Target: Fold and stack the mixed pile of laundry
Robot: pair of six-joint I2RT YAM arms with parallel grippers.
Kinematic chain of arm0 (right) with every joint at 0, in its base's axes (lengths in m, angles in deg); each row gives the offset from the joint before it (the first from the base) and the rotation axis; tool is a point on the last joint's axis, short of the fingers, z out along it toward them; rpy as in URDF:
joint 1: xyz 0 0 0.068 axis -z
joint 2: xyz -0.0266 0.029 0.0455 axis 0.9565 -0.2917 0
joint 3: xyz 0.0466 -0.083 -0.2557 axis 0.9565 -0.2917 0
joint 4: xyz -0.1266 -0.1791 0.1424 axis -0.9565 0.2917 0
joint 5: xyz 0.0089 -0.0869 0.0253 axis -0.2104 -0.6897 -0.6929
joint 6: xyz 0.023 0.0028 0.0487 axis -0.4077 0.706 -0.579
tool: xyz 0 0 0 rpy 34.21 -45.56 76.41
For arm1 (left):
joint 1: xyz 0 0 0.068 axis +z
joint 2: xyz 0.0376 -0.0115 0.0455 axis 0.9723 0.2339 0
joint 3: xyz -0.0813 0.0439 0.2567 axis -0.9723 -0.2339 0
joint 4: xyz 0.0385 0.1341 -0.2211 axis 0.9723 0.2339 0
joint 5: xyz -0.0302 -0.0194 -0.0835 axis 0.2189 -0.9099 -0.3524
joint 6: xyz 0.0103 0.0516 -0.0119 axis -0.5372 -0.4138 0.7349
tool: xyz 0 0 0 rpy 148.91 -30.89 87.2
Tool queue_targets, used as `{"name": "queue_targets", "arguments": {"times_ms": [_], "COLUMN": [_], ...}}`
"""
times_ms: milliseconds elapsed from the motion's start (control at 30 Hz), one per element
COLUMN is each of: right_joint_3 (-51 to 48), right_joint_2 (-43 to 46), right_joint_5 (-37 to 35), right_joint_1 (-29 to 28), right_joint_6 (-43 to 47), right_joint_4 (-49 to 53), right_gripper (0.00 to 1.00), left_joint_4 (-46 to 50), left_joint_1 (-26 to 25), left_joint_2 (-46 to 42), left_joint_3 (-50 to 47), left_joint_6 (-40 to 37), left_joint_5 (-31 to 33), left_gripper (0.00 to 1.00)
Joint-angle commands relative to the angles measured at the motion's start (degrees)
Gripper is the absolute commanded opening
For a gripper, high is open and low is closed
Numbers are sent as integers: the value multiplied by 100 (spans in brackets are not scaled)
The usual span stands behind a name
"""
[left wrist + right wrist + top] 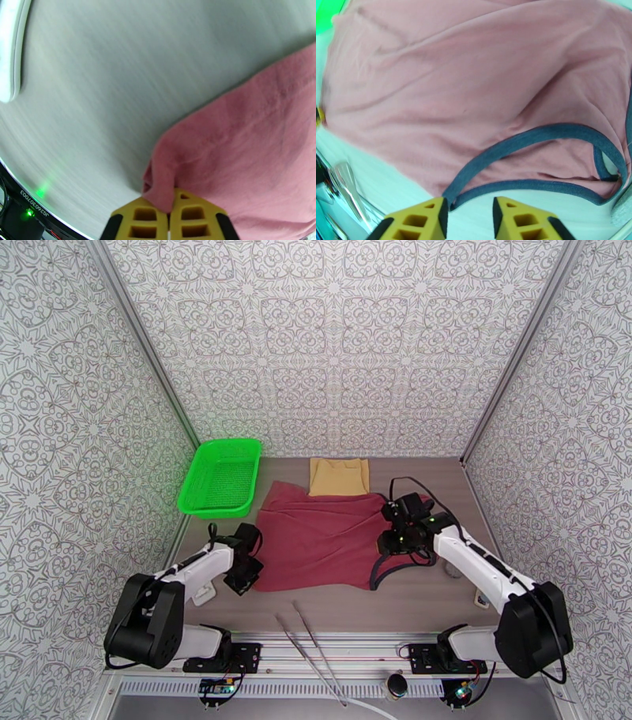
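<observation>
We note the left gripper [171, 201] pinching the near-left corner of the soft maroon tank top with navy trim [324, 536], and the right gripper [469, 204] spread at its right edge.

You'll see the maroon tank top [324, 544] is soft, matt knit cloth, faintly fuzzy up close. Its navy trim [537, 138] is a denser, ribbed-looking band. The tan cloth [340, 477] looks equally matt and soft. The green basket [221, 477] is glossy plastic mesh. Your surface [118, 79] is smooth, matt grey with a faint grain. The left fingers [144, 217] are matt yellow, plastic or rubber, moulded with hollow cells. The two thin rods [314, 645] gleam like polished metal.
</observation>
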Motion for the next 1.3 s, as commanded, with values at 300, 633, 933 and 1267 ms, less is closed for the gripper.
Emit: {"name": "queue_targets", "arguments": {"times_ms": [300,633,933,1267], "right_joint_3": [795,141,-31,-144], "right_joint_2": [-416,-694,-1429,-1659], "right_joint_5": [-1230,-472,-592,-993], "right_joint_1": [-1148,-1807,-2008,-2007], "right_joint_6": [4212,4833,4406,4337], "right_joint_4": [1743,1236,579,153], "right_gripper": [44,42,40,36], "left_joint_4": [-1286,-1394,-1239,-1105], "left_joint_1": [230,248,265,279], "left_joint_2": [62,138,-216,-367], "left_joint_3": [-369,-188,-167,-212], "left_joint_6": [-855,-1365,-1435,-1434], "left_joint_5": [-358,-662,-652,-552], "left_gripper": [0,0,0,0]}}
